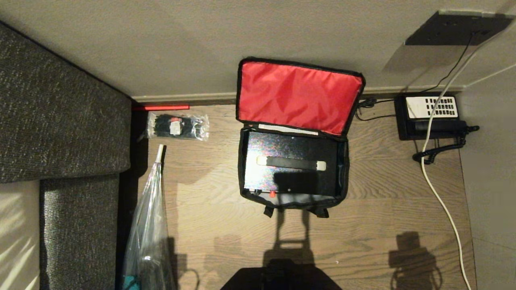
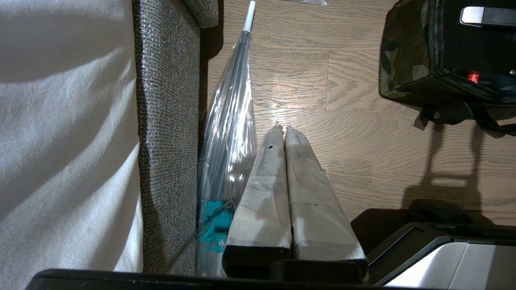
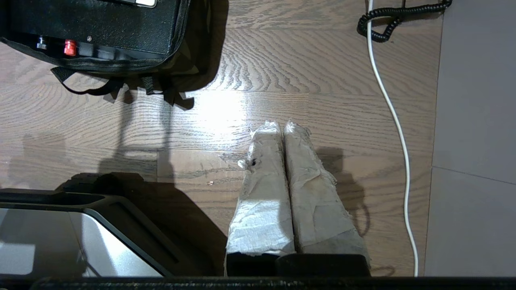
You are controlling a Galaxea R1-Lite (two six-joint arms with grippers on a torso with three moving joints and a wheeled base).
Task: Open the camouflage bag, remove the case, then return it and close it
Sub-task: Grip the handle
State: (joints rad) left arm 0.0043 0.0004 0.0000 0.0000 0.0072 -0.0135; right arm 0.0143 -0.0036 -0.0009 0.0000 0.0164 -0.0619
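Observation:
The camouflage bag [image 1: 242, 161] lies open on the wooden floor, its red-lined lid [image 1: 296, 96] propped back against the wall. Inside it sits the black case [image 1: 292, 163], with white strips on top and a small red spot [image 1: 272, 194] at its near side. The left wrist view catches the bag's camouflage corner [image 2: 403, 60]; the right wrist view shows the case's near end [image 3: 100, 24]. Neither arm appears in the head view. My left gripper [image 2: 281, 128] hangs shut and empty over bare floor beside the sofa. My right gripper [image 3: 281, 124] is also shut and empty, short of the bag.
A grey sofa [image 1: 60, 121] fills the left. Beside it lie a clear folded umbrella [image 1: 149, 225] and a clear packet of black items [image 1: 177, 127]. A black telephone [image 1: 431, 117] with coiled cord and a white cable [image 1: 439, 197] are on the right.

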